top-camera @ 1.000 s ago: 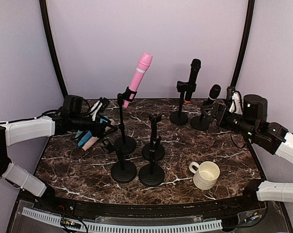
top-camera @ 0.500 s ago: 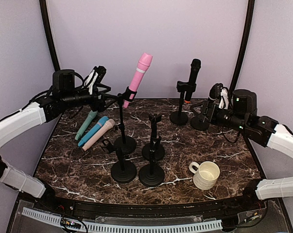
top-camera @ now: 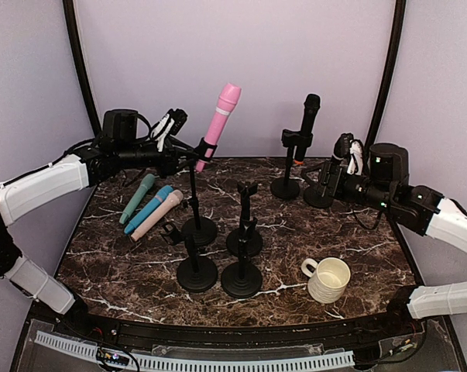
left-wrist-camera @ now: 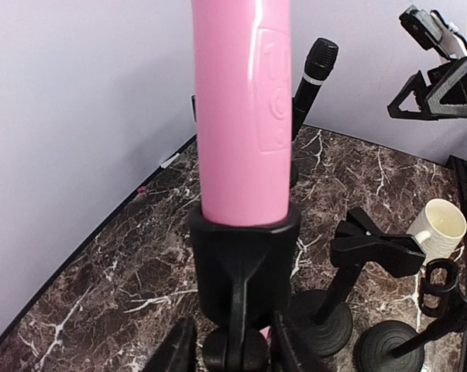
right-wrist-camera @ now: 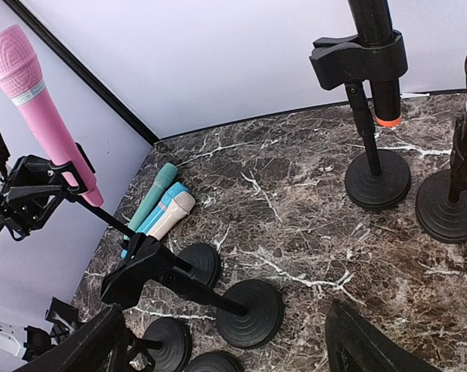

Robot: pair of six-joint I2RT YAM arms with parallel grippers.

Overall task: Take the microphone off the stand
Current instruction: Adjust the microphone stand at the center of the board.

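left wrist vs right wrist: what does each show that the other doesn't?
Left wrist only: the cream mug, plus the embossed logo on the pink microphone. Right wrist only: three loose microphones lying flat, and the pink one's grille. Both: the pink microphone in its clip, a black microphone on a stand, empty clip stands.

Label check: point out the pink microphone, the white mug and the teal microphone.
pink microphone [top-camera: 219, 122], top external view, on its body.
white mug [top-camera: 324, 294], top external view, on its outer wall.
teal microphone [top-camera: 138, 198], top external view, on its handle.
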